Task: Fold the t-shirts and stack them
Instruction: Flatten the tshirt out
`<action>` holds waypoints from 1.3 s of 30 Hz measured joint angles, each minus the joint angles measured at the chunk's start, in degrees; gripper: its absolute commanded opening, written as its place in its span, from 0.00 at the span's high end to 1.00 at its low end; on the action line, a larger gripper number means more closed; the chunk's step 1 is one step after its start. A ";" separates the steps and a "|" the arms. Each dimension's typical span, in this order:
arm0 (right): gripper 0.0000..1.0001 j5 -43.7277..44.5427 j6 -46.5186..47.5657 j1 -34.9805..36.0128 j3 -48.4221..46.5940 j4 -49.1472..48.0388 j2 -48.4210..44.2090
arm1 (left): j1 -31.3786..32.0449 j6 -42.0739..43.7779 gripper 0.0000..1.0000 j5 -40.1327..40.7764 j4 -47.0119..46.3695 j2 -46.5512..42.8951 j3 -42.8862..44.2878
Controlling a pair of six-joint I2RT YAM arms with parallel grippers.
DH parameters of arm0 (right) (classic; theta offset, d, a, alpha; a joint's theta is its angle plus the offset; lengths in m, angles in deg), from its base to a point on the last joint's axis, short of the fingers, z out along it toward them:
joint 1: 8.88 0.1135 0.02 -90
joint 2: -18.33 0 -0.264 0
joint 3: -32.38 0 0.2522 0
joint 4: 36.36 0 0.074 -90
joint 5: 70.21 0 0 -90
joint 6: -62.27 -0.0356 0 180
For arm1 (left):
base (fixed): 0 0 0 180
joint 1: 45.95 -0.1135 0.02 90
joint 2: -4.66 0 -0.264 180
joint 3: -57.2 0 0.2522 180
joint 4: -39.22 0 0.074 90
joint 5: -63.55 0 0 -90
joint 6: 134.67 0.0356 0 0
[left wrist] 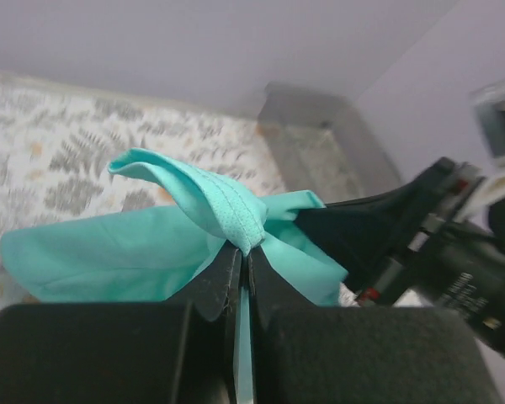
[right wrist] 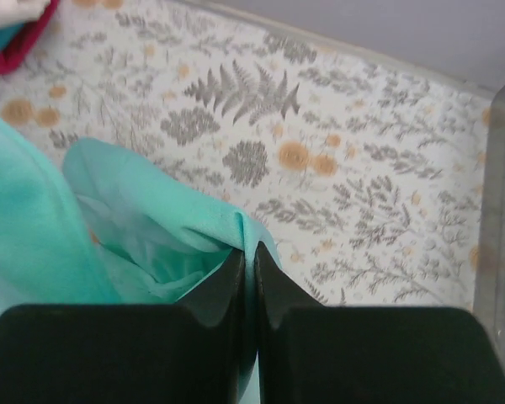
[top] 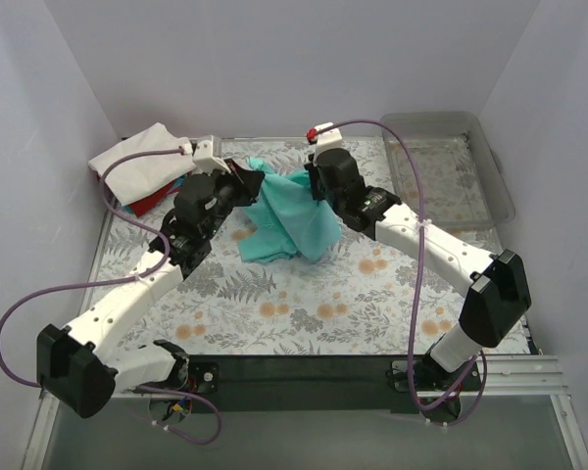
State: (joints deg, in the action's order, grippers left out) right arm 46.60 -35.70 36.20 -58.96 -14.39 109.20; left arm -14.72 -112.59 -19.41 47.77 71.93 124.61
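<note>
A teal t-shirt [top: 292, 220] hangs bunched between both arms above the middle of the floral table. My left gripper [top: 253, 181] is shut on its left upper edge; in the left wrist view a hemmed fold of the teal t-shirt [left wrist: 223, 206] is pinched at my left gripper [left wrist: 245, 249]. My right gripper [top: 314, 188] is shut on the shirt's right upper edge; the teal t-shirt [right wrist: 143, 227] is squeezed at my right gripper [right wrist: 247, 251]. A white t-shirt [top: 142, 163] lies on top of red [top: 145, 207] and blue ones at the back left corner.
A clear grey plastic tray [top: 449, 166] stands at the back right, also showing as the tray [left wrist: 320, 143] in the left wrist view. The floral tablecloth [top: 304, 304] covers the table. White walls close in the back and both sides.
</note>
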 measured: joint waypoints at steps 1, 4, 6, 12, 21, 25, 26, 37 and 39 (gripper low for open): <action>0.99 0.02 0.59 -0.66 -1.60 -0.24 0.00 | 0.00 0.35 1.00 -0.48 0.17 -0.74 1.92; 0.99 0.44 1.25 -2.54 -3.65 -1.44 0.00 | 0.04 0.79 1.00 -4.72 0.83 -2.62 6.23; 0.99 0.48 1.05 -3.61 -3.19 -1.46 0.00 | 0.33 0.79 1.00 -8.26 0.92 -3.10 8.11; 0.61 2.21 -1.51 -5.97 5.77 -1.77 -1.81 | 8.48 1.01 1.00 -12.90 0.39 3.17 8.50; 0.21 6.67 -4.63 -6.54 22.40 2.43 -18.34 | 19.15 -0.04 1.00 -18.21 -2.16 22.69 8.46; 0.20 8.11 -5.42 -6.82 24.20 4.07 -27.41 | 20.63 0.11 0.53 -19.71 -4.15 25.88 8.39; 0.20 8.07 -5.49 -6.80 24.20 3.96 -29.05 | 20.59 0.35 0.38 -20.09 -4.55 26.49 8.39; 0.19 6.19 -5.81 -6.71 25.00 3.85 -26.53 | 19.71 3.10 0.08 -13.53 -4.00 14.34 1.42; 0.19 5.05 -5.81 -6.71 25.00 3.54 -24.65 | 18.16 3.63 0.08 -10.43 -4.11 11.37 1.03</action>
State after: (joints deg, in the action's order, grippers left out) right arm 51.65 -41.51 29.49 -33.96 -10.85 84.55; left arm 3.44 -108.96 -29.83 43.66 83.29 125.63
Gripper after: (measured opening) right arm 0.811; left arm 0.919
